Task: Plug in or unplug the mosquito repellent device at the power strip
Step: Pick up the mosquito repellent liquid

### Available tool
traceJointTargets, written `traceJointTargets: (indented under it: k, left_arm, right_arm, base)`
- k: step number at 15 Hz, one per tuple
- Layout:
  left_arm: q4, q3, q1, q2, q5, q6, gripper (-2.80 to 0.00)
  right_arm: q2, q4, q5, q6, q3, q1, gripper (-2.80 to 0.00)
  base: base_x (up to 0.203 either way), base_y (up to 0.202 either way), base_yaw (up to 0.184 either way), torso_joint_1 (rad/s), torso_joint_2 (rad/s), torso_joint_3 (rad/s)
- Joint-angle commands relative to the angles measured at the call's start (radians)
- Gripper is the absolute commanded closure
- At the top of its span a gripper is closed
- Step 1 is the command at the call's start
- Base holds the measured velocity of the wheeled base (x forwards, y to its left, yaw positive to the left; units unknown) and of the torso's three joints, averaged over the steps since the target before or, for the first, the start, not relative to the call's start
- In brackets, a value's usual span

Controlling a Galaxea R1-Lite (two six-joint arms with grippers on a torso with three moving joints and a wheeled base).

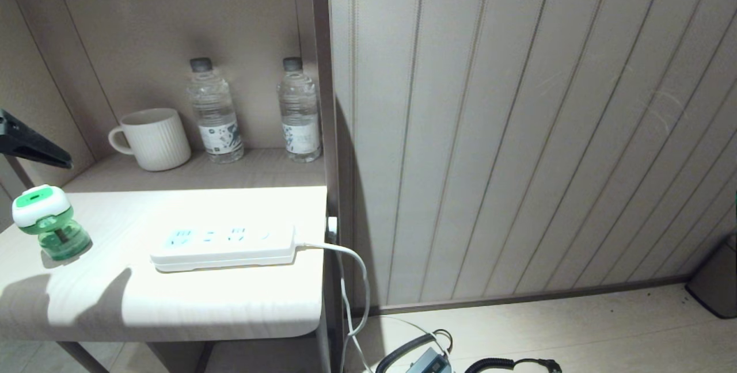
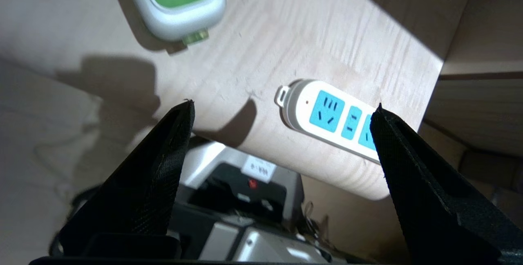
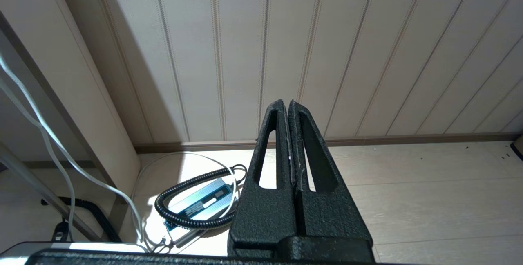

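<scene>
While I hold the left gripper [image 2: 282,109] above the counter's [image 1: 173,304] front edge, its fingers [image 2: 163,167] are spread wide and carry nothing. I see the mosquito repellent device [image 1: 49,220] standing upright near the counter's left edge, unplugged and well apart from the power strip [image 1: 224,246]. That strip lies flat toward the right edge, its cable [image 1: 345,258] dropping over the side. My right gripper [image 3: 288,107] hangs parked over the floor, fingers pressed together, empty.

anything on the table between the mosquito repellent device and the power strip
Nothing: the head view shows only bare tabletop between the mosquito repellent device and the power strip; the left wrist view agrees.
</scene>
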Motion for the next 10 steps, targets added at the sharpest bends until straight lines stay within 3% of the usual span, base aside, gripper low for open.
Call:
traceJointTargets:
  k: [1, 4, 10]
  left_arm:
    - [0.037, -0.022, -0.008, 0.102, -0.029, -0.044, -2.80]
    - [0.029, 0.036, 0.006, 0.119, -0.028, -0.103, -2.80]
    - [0.033, 0.066, 0.003, 0.106, -0.029, -0.101, -2.80]
  right_arm:
    - [0.001, 0.001, 0.000, -0.001, 0.000, 0.000, 0.00]
    - [0.001, 0.001, 0.000, -0.001, 0.000, 0.000, 0.00]
    - [0.001, 0.001, 0.000, -0.001, 0.000, 0.000, 0.00]
  base:
    - [0.000, 0.000, 0.000, 0.000, 0.00, 0.000]
    - [0.000, 0.000, 0.000, 0.000, 0.00, 0.000]
    - [0.000, 0.000, 0.000, 0.000, 0.00, 0.000]
